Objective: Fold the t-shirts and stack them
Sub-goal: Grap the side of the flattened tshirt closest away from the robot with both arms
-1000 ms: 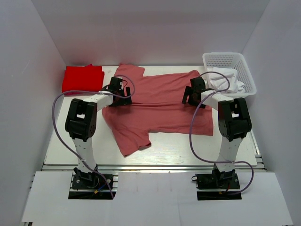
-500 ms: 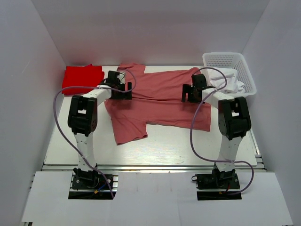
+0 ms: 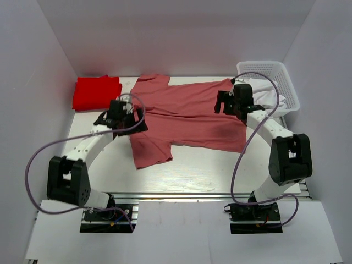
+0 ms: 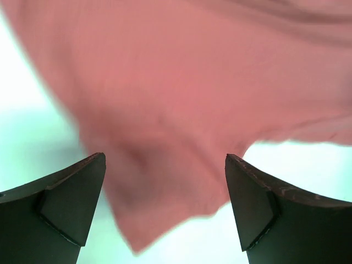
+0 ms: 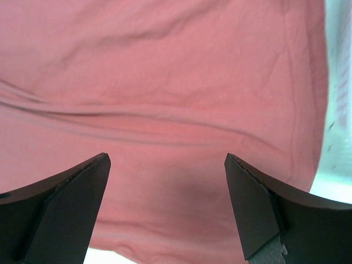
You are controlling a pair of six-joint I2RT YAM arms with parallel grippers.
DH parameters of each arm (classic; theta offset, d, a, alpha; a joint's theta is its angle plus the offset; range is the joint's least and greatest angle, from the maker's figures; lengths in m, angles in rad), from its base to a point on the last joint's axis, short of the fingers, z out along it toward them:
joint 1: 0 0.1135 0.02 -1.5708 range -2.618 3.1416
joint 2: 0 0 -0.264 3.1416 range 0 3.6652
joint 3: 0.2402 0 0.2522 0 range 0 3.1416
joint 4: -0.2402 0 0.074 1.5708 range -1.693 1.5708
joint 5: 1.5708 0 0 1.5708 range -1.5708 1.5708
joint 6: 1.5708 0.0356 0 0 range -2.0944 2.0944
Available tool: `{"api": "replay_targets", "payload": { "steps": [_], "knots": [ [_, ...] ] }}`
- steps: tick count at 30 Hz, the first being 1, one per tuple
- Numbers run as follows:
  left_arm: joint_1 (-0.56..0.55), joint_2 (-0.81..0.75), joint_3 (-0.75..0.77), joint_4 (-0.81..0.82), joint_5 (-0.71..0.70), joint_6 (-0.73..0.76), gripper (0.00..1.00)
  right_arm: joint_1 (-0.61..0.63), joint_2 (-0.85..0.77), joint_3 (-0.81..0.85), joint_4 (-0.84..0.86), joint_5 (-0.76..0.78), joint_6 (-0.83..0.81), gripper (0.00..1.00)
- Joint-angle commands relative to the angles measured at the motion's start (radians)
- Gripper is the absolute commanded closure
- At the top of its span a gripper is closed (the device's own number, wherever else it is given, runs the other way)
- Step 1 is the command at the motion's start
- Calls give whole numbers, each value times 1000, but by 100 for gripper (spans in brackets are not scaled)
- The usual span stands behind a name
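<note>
Rose-pink t-shirt (image 3: 192, 113) spread across counter (image 3: 209, 165) | red t-shirt (image 3: 97, 92) folded, far-left corner | left pincer (image 4: 165, 158) wide, empty, above pink sleeve | right pincer (image 5: 168, 159) wide, empty, above pink hem end

I have both arms reached forward, black two-finger left gripper (image 4: 165, 158) and black right gripper (image 5: 167, 157) spread wide, gripping nothing.

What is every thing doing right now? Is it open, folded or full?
pink t-shirt: spread out, not folded, a bit wrinkled.
red t-shirt: folded, in the far left corner.
basket: holds a white cloth.
left gripper: open, holding nothing.
right gripper: open, holding nothing.
</note>
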Motion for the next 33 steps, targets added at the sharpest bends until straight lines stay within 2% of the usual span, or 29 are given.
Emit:
{"api": "replay_targets", "payload": {
  "steps": [1,5,11,15,19,20,21,23,24,27,28,30,33],
  "knots": [
    [-2,-91,-120,-139,-52,-130,0,3,-48,-35,43,-30,51,10],
    [-11,-154,-223,-242,-61,-182,0,3,-100,-65,62,-27,89,10],
    [-11,-216,-371,-207,-11,-204,0,0,-149,-111,53,37,100,10],
    [-11,-193,-417,-129,25,-204,15,3,-187,-150,48,54,123,10],
    [-11,-167,-435,-79,25,-204,20,0,-232,-196,39,74,140,10],
    [-11,-155,-446,-63,25,-192,24,0,-238,-206,37,88,140,10],
    [-11,-154,-446,-52,25,-192,33,-1,-259,-222,28,92,149,10],
    [-11,-119,-435,-39,46,-179,44,0,-299,-257,20,108,155,10],
    [-11,-119,-435,-27,60,-166,54,0,-307,-263,7,117,161,10],
    [-11,-107,-435,-18,96,-144,70,-3,-359,-295,-39,219,208,10],
    [-11,-107,-444,-4,120,-144,83,-3,-373,-315,-85,270,232,10],
    [-11,-119,-444,5,146,-135,100,-6,-407,-325,-119,318,256,10],
    [-11,-145,-435,-7,158,-135,100,-6,-425,-315,-277,339,314,10]
  ]
}}
